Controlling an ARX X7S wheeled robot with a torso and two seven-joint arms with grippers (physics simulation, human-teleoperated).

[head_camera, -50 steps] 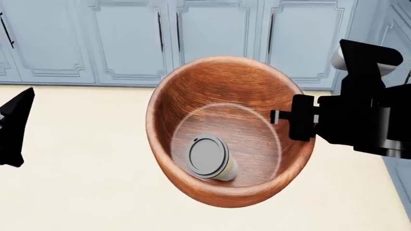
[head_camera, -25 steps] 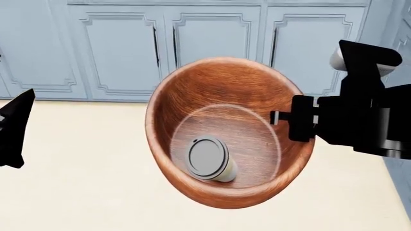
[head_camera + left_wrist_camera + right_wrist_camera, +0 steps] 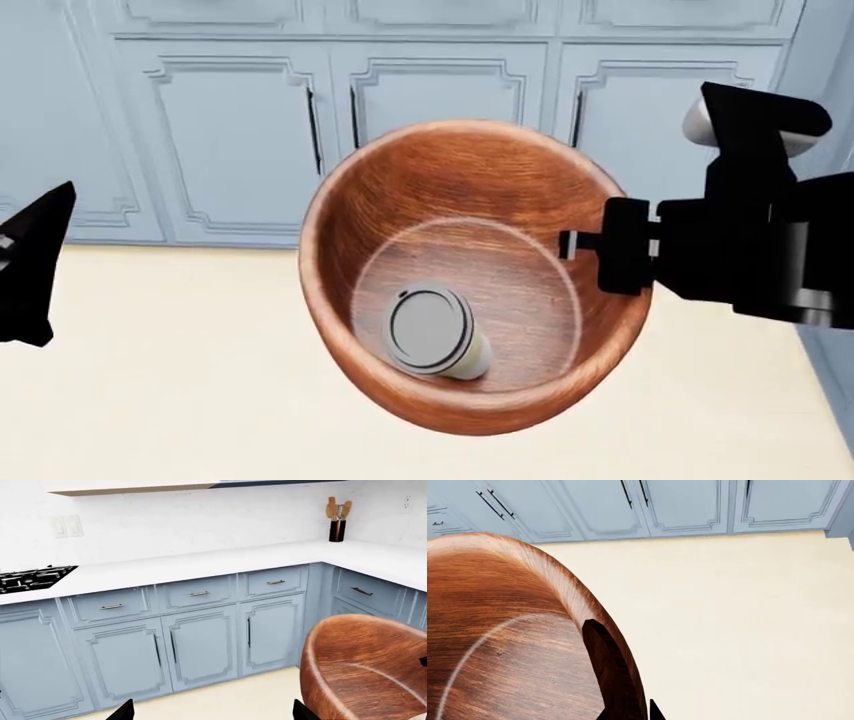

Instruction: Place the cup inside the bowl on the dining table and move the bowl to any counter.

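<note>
The reddish-brown wooden bowl (image 3: 467,190) hangs in the air over the floor, tilted toward the head camera. The cream cup (image 3: 434,333) with its grey lid stands on its base on the bowl's bottom. My right gripper (image 3: 587,243) is shut on the bowl's right rim; in the right wrist view one finger (image 3: 606,675) lies inside the bowl (image 3: 500,630) and the other outside. My left gripper (image 3: 213,713) is open and holds nothing, just left of the bowl (image 3: 363,670). A white counter (image 3: 200,562) runs along the wall ahead. The dining table is out of view.
Blue-grey cabinet doors (image 3: 441,130) stand directly ahead under the counter. On the counter are a black stove top (image 3: 33,577) at one end and a dark utensil holder (image 3: 337,527) near the corner. Cream floor (image 3: 174,380) lies below the bowl.
The cabinets have grown larger and slid down in the head view, so I have come closer to them. Bowl, cup and both grippers keep their places in the view.
</note>
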